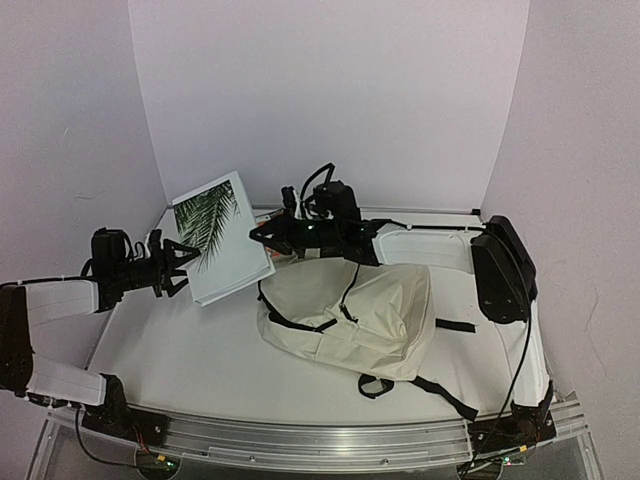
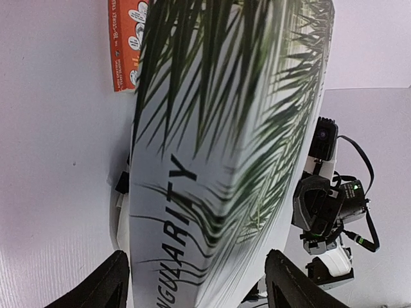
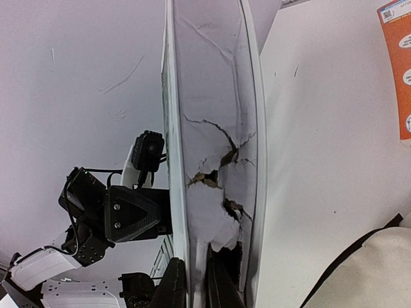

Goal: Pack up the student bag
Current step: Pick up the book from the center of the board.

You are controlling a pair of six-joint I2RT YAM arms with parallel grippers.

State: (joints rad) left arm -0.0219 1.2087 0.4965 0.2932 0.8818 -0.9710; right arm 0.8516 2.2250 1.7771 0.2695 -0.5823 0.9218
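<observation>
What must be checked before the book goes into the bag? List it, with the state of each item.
1. Grip of the right pincer on the book: ok, shut on its edge.
2. Grip of the left pincer on the book: not ok; its fingers stand wide on either side, not closed.
3. Cover sound where it is held: not ok; a tear runs just above the right pincer.
4. Mouth of the student bag open: cannot tell; it lies flat and no opening shows.
5. The orange leaflet out of the way: ok; it lies apart from the bag.
</observation>
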